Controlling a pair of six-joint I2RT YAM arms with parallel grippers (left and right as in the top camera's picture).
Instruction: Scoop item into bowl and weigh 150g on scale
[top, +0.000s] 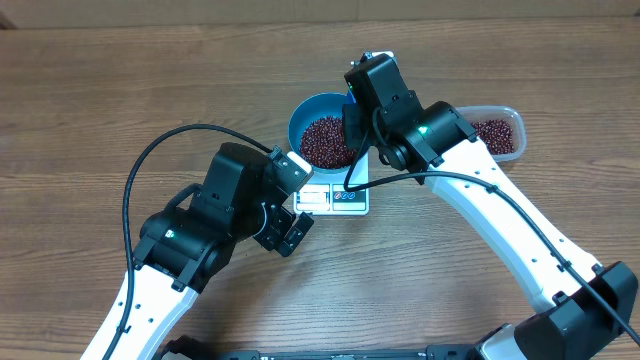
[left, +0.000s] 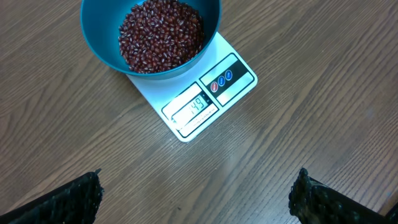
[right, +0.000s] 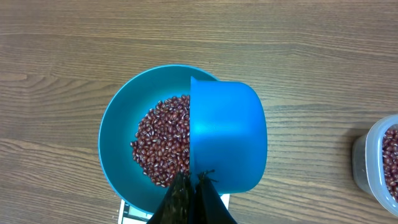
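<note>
Well, the wooden surface (top: 90, 90) takes up most of what I can see from here, with the two arms reaching in over it. The teal bowl (right: 118, 143) comes next: it sits on the white scale (left: 158, 93), directly under the right hand (right: 193, 186) and just ahead of the left hand (left: 196, 193). The bowl covers the far part of the scale. The front edge stays bare and faces the left hand.

Off to the right of the right hand, well apart from the bowl, stands a clear plastic tub (top: 505, 118) with more of the same stock inside.

The right hand is clenched on the handle of a bright blue scoop (right: 227, 134) and holds it above the right half of the bowl. The scoop's smooth outer side faces up, so I cannot tell whether anything is in it.

The left hand is released. Its two dark fingers (left: 68, 199) are spread wide and grasp nothing, hanging above bare surface near the scale's front.

The beans (left: 161, 34) lie as a loose maroon heap in the bottom of the bowl, below the scoop.

Smallest of all, the display (left: 193, 109) reads 149, and beside it sit the blue-marked buttons (left: 221, 80).
</note>
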